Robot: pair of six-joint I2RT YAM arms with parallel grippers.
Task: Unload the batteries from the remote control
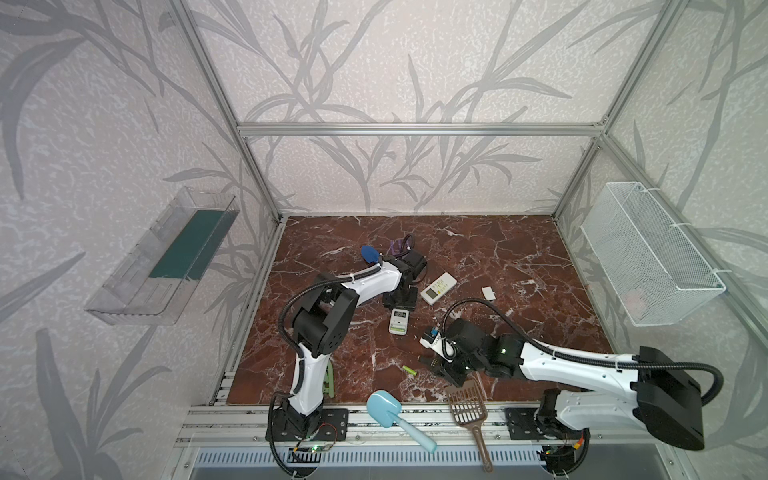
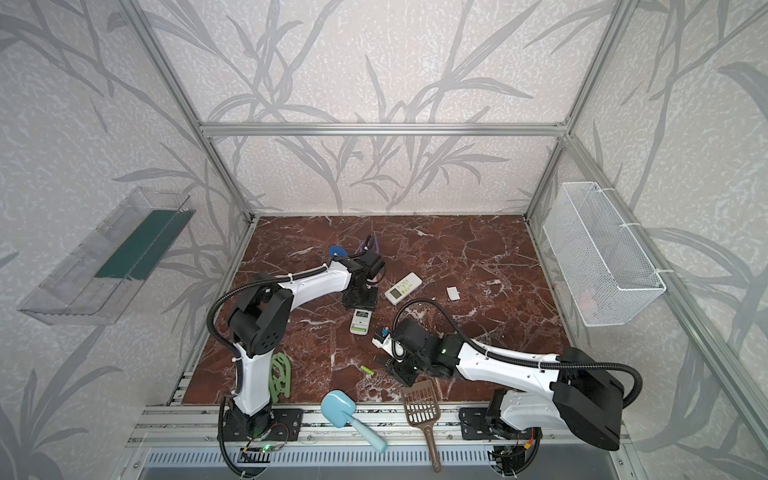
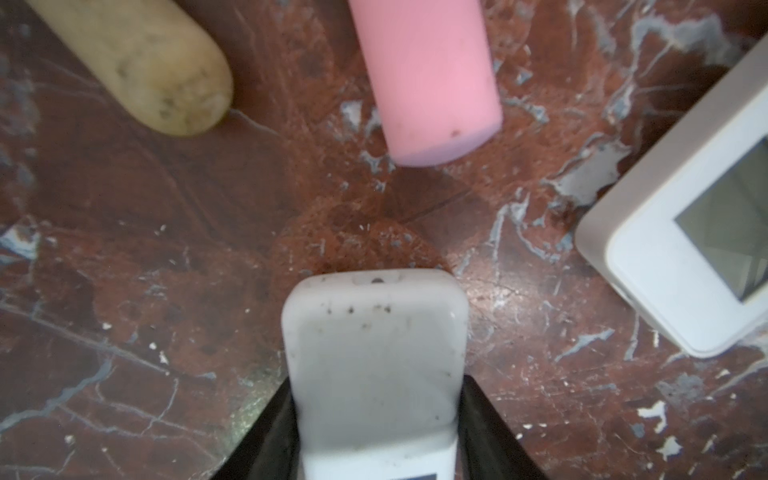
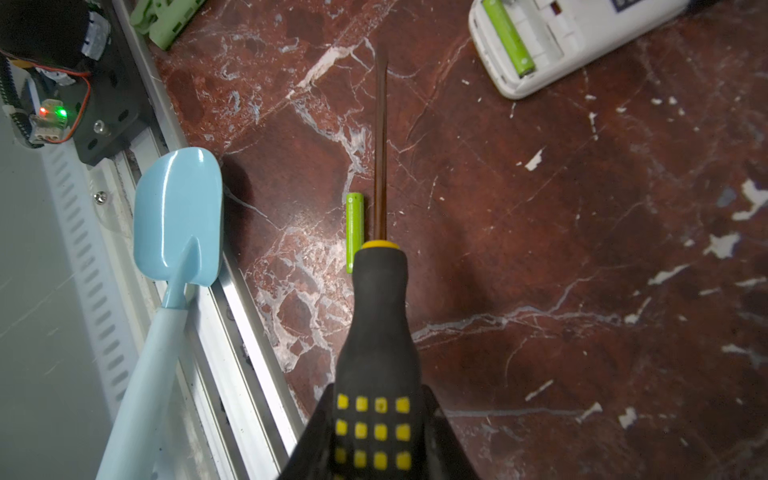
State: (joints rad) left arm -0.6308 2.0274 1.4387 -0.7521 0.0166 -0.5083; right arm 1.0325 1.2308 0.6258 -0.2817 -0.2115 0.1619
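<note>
The white remote control [image 1: 399, 323] lies back up with its battery bay uncovered. My left gripper [image 1: 400, 304] is shut on its far end; the left wrist view shows black fingers [image 3: 274, 432] against both sides of the remote [image 3: 374, 357]. One lime-green battery [image 4: 508, 37] sits in the bay of the remote [image 4: 582, 37]. Another battery [image 1: 409, 370] lies loose on the marble, beside the screwdriver shaft [image 4: 381, 145] in the right wrist view, where it shows as a green cell [image 4: 354, 228]. My right gripper [image 4: 378, 436] is shut on the yellow-black screwdriver handle [image 4: 380, 332], near the table's front.
A second white remote [image 1: 438, 287] lies face up, with a small white cover [image 1: 488, 293] to its right. A light blue scoop [image 1: 384, 409] and a brown slotted scoop [image 1: 465, 405] rest on the front rail. A pink cylinder [image 3: 428, 79] and a beige one [image 3: 145, 62] lie ahead of the left gripper.
</note>
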